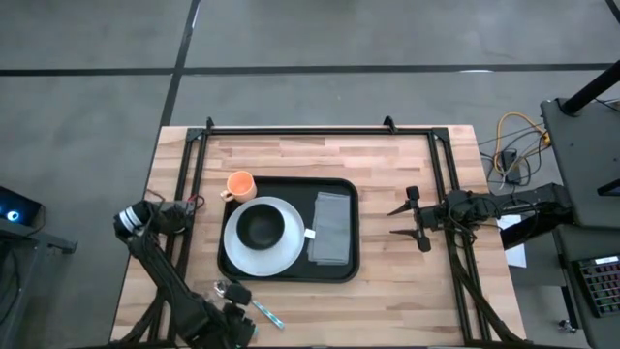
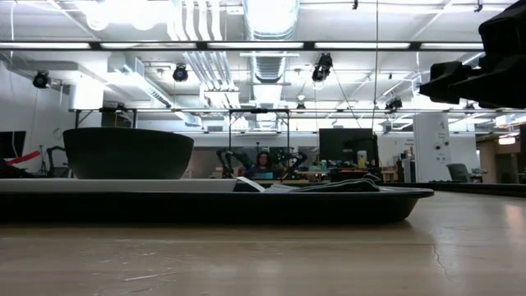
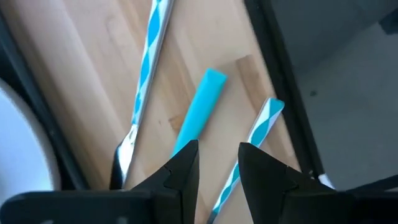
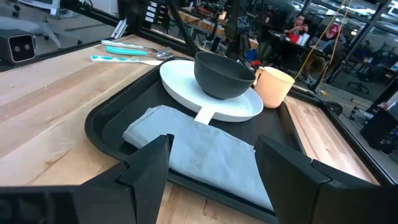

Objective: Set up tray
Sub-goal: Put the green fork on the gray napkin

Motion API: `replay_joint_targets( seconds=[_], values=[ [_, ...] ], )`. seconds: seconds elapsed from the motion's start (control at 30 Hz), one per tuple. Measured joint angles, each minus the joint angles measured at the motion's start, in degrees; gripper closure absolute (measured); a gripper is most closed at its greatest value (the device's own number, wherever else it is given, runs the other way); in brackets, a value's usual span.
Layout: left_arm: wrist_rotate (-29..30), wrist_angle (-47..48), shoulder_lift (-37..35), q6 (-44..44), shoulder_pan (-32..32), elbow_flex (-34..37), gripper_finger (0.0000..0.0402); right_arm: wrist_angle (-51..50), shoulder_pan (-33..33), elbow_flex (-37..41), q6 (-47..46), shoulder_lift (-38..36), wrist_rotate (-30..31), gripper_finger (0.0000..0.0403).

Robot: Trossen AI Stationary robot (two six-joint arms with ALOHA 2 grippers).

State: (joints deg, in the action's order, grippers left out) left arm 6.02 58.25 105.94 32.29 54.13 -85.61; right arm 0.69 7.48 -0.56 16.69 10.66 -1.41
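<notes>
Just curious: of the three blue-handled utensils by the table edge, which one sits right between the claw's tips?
The solid turquoise handle, plain-coloured; the other two, striped blue and white, flank it.

My bench (image 1: pixel 407 271): light wood butcher-block, grey concrete floor (image 1: pixel 310 39) around it. Beyond far edge, open lab: exposed ducts (image 2: pixel 271 25), strip lights (image 2: pixel 164 45), dark monitor (image 2: pixel 341 146), desks, seated person (image 2: pixel 263 163).

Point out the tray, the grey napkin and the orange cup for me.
tray (image 1: pixel 288 277): high view, on the bare black floor near its front rim.
grey napkin (image 1: pixel 330 229): high view, on the middle of the folded cloth.
orange cup (image 1: pixel 240 184): high view, on the cup's open top.
</notes>
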Motion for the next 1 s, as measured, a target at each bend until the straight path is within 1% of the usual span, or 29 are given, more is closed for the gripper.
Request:
replay_joint_targets(
  seconds=[0.13, 0.27, 0.37, 0.57, 0.73, 1.0],
  values=[
    [-0.03, -2.18, -0.98, 1.41, 0.13, 2.12, 0.0309, 0.04, 0.00, 0.00, 0.24, 0.00, 0.00, 0.0179],
    [-0.05, -2.43, -1.22, 5.88, 0.69, 3.27, 0.0309, 0.02, 0.00, 0.00, 2.08, -0.02, 0.02, 0.0179],
    [-0.17, -4.24, -1.22, 7.96, 1.73, 3.91, 0.0309, -0.02, 0.00, 0.00, 4.31, -0.02, 0.02, 0.0179],
    [-0.42, -5.32, -1.22, 12.61, 4.39, 4.36, 0.0309, -0.04, -0.01, 0.00, 4.39, -0.02, 0.02, 0.0179],
    [-0.09, -5.68, -1.22, 14.35, 6.11, 5.64, 0.0309, -0.04, 0.00, -0.02, 4.39, -0.02, 0.02, 0.0179],
    [-0.85, -8.28, -1.22, 15.37, 6.34, 10.86, 0.0309, -0.04, -0.02, -0.02, 4.39, -0.02, 0.02, 0.0179]
  ],
)
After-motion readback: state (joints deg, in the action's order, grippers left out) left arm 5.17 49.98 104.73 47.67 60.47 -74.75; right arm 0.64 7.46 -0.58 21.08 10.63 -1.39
